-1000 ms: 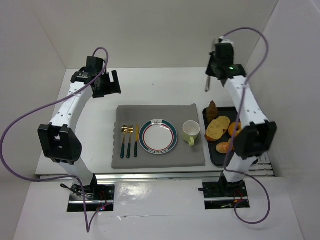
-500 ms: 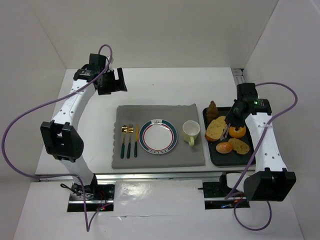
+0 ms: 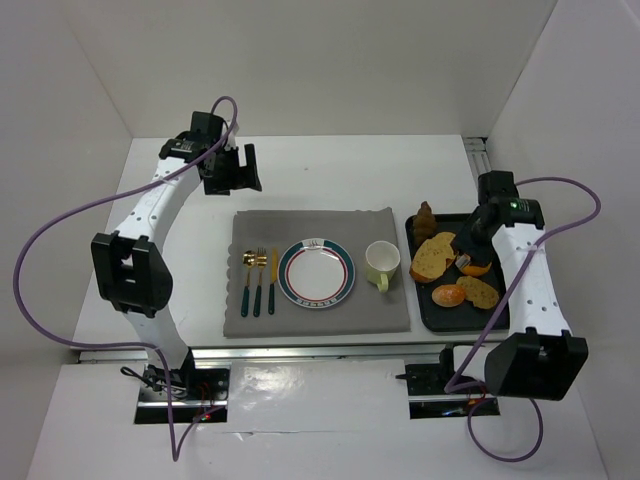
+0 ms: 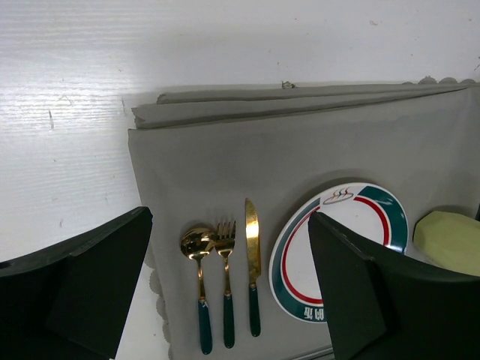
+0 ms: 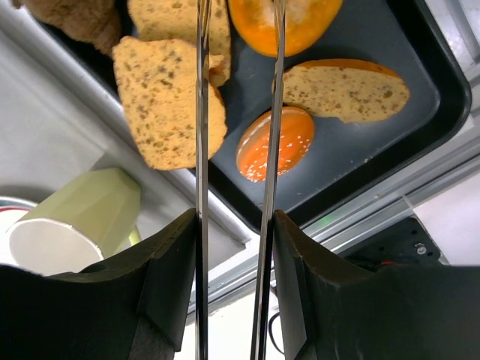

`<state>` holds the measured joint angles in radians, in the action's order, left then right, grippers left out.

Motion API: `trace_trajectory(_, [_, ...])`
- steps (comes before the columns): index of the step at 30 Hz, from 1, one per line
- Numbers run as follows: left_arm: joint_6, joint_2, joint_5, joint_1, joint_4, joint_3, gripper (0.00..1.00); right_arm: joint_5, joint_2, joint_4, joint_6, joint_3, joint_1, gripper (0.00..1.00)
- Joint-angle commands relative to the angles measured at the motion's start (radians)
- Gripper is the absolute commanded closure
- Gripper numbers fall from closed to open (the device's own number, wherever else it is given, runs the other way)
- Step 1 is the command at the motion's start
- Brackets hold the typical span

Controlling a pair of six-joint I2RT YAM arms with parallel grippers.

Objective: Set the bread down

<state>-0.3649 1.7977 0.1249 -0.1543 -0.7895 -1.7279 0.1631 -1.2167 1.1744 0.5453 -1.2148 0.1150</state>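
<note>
The bread (image 3: 480, 267), a glossy orange ring bun, lies in the black tray (image 3: 424, 312), partly hidden by my right arm. In the right wrist view it (image 5: 300, 19) is cut off by the top edge. My right gripper (image 3: 479, 236) (image 5: 236, 225) is partly open, holding metal tongs (image 5: 201, 112). The two tong blades stand apart and reach up to the bun; their tips are out of view. My left gripper (image 3: 241, 171) (image 4: 232, 300) is open and empty, high above the far left of the grey mat (image 3: 300, 226).
The tray also holds flat brown slices (image 3: 435, 255) (image 5: 169, 105), an oval orange roll (image 3: 448, 295) (image 5: 274, 142) and a brown pastry (image 3: 424, 219). On the mat are a plate (image 3: 316, 272), a pale green cup (image 3: 381, 263) and gold cutlery (image 3: 258, 280).
My right arm swung from the far back down over the tray, bringing the tongs to the bun. My left gripper drifted a little to the right.
</note>
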Motion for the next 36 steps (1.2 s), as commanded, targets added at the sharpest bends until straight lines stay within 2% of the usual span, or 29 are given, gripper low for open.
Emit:
trace_trajectory(1, [0.026, -0.011, -0.007, -0.005, 0.003, 0.01, 0.01, 0.032, -0.017, 0.001, 0.001, -0.006, 0.014, 0.51])
trace_trajectory(22, [0.026, -0.011, -0.016, -0.005, 0.003, 0.01, 0.01, -0.025, -0.079, -0.134, -0.073, 0.074, 0.051, 0.49])
trace_trajectory(24, [0.026, -0.011, -0.016, -0.005, 0.003, 0.01, 0.01, -0.025, -0.079, -0.134, -0.082, 0.061, 0.061, 0.55])
trace_trajectory(25, [0.026, -0.011, -0.016, -0.005, 0.003, 0.01, 0.01, -0.025, -0.079, -0.134, -0.082, 0.043, 0.061, 0.64])
trace_trajectory(27, [0.026, -0.011, -0.016, -0.005, 0.003, 0.01, 0.01, -0.014, -0.079, -0.134, -0.091, 0.018, 0.071, 0.73])
trace_trajectory(33, [0.026, -0.011, -0.016, -0.005, 0.012, 0.028, 0.01, -0.005, -0.07, -0.082, -0.1, -0.043, 0.071, 0.84])
trace_trajectory(36, [0.026, -0.011, -0.025, -0.005, 0.012, 0.028, 0.01, 0.004, -0.05, -0.069, -0.1, -0.095, 0.071, 0.86])
